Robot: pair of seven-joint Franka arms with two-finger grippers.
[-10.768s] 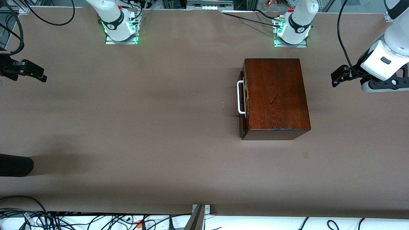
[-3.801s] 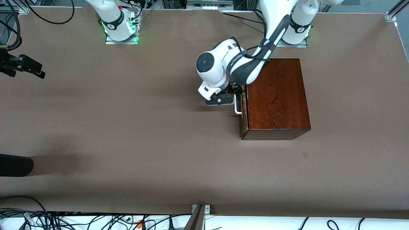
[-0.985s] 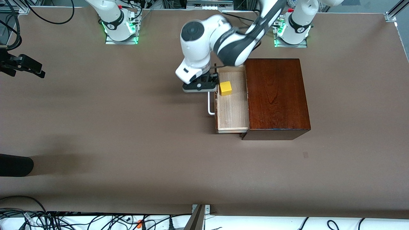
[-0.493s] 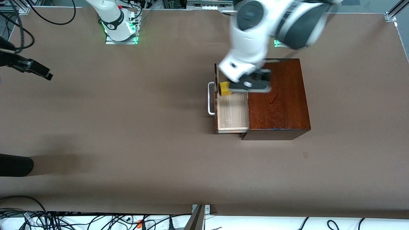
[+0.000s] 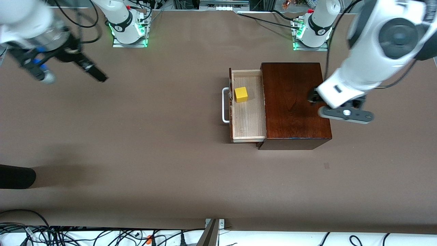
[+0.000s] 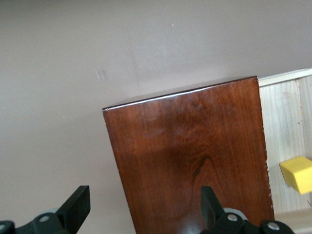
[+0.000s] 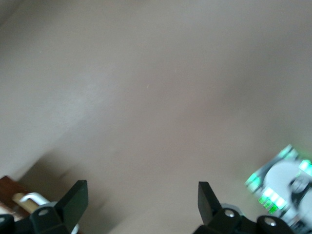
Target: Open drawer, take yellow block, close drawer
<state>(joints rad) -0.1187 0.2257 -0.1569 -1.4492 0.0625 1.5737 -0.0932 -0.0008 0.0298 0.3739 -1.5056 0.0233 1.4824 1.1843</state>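
- The drawer [image 5: 248, 114] stands pulled out of the dark wooden box [image 5: 295, 102], its pale tray open to view, white handle [image 5: 225, 105] on its front
- The yellow block [image 5: 241, 94] sits alone in the tray, close to the drawer front, well apart from both claws
- Left gripper [image 6: 141, 209] hangs over the box's top at the edge away from the drawer, fingers spread wide, holding nothing
- Right gripper [image 7: 139, 204] is up over bare table [image 5: 153, 136] toward the right arm's end, fingers wide apart and empty

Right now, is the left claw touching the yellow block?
Apart. The front view shows the left claw open over the box, while the yellow block sits alone in the drawer.
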